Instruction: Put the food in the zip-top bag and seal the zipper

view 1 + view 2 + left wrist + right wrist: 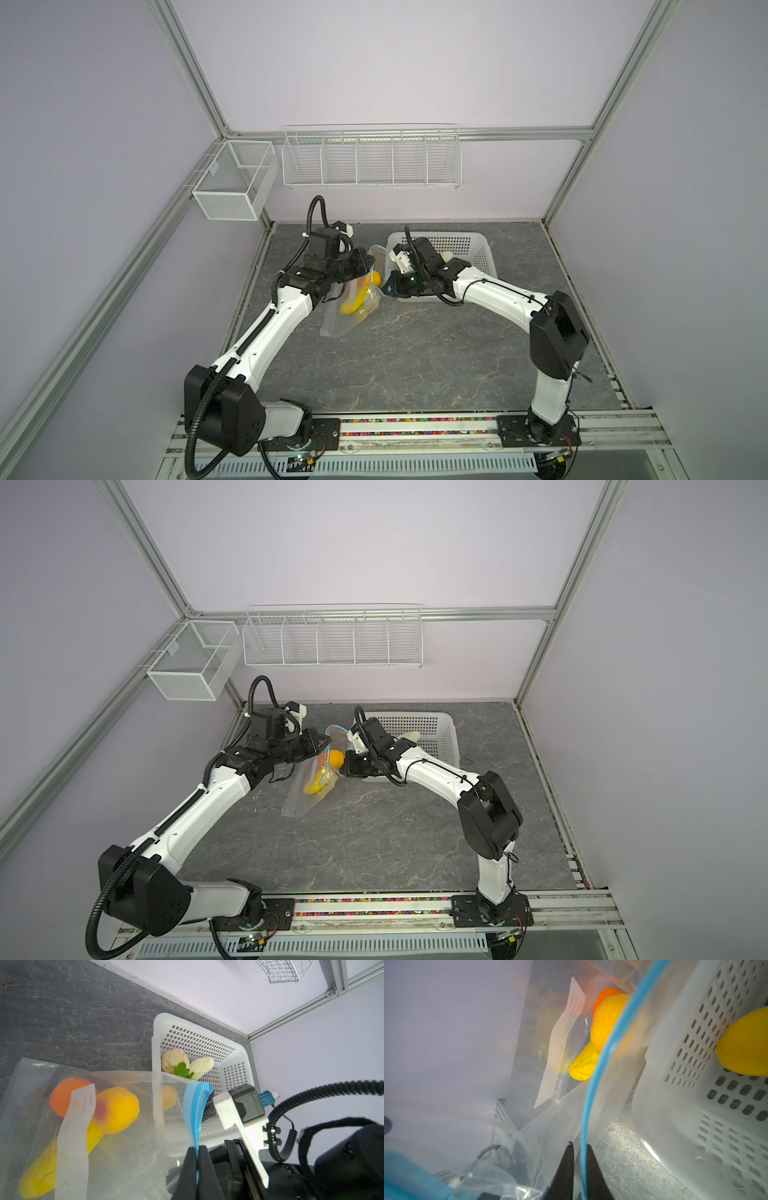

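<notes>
1. The zip-top bag (353, 322) lies slanted on the counter (415, 357), closed end on the stone, mouth raised just beside the white basket (484, 249); I judge the tilt lets whatever is dropped in slide away from the opening.
2. The left gripper (197, 1149) is pinched tight on the blue zipper (194, 1109); it holds one lip of the mouth up.
3. The right gripper (580, 1147) has its jaws nearly together, with the zipper strip and clear film between them; it appears to hold the opposite lip, so the pair keep the mouth spread.
4. The food (353, 305) is split; an orange (62, 1095), a yellow-orange fruit (118, 1109) and a long yellow piece (37, 1176) sit inside the bag; a pale round piece (172, 1059), a white cabbage (202, 1066), greens (181, 1069) and a yellow piece (745, 1047) lie in the basket; filling looks unfinished.
5. Both grippers are occupied; one must let go to fetch more, and that lip may sag.
</notes>
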